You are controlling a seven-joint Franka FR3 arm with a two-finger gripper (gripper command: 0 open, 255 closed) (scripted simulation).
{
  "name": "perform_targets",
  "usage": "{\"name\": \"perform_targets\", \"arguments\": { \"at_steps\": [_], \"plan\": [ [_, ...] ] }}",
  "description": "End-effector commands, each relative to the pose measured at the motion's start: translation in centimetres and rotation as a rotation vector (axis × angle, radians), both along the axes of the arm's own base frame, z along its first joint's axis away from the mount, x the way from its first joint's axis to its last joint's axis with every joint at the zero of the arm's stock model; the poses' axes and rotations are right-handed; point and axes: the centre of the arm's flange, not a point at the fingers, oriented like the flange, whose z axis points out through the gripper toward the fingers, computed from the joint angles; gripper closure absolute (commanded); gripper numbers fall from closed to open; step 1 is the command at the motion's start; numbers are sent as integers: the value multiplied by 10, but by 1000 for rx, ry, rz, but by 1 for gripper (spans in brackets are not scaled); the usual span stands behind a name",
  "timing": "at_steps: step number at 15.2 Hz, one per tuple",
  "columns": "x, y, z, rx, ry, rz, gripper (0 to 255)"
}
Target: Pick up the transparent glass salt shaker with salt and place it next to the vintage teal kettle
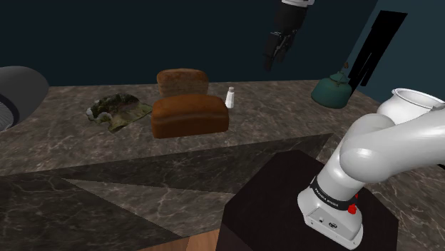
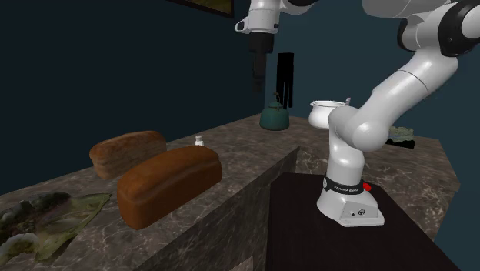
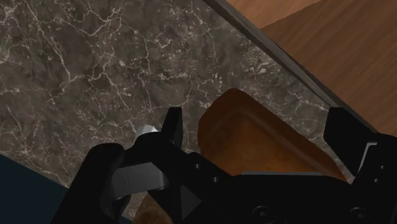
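Note:
The small clear salt shaker (image 1: 230, 98) with a pale cap stands on the marbled counter (image 1: 85, 150), just beside the front brown loaf (image 1: 190, 115). The teal kettle (image 1: 331, 90) sits further toward the shoulder view's right, near the counter's back edge. My black gripper (image 1: 277, 53) hangs high in the air above the stretch between shaker and kettle, open and holding nothing. In the wrist view the gripper (image 3: 259, 127) has its fingers wide apart, a loaf (image 3: 254, 143) far below between them and the shaker's cap (image 3: 146, 132) just outside one finger (image 3: 173, 126).
A second loaf (image 1: 182, 80) lies behind the first. A leafy green heap (image 1: 114, 108) rests toward the shoulder view's left, and a grey rounded object (image 1: 18, 93) at the far left. A white pot (image 1: 410, 107) stands near the kettle. Wooden floor (image 3: 343, 51) lies past the counter's edge.

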Motion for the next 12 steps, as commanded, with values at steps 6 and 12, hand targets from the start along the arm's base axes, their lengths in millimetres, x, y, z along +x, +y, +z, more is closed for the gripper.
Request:
{"name": "perform_targets", "arguments": {
  "at_steps": [6,12],
  "plan": [
    [52,-20,-36,-12,9,-26,0],
    [113,-47,-80,-26,19,-58,0]
  ]
}}
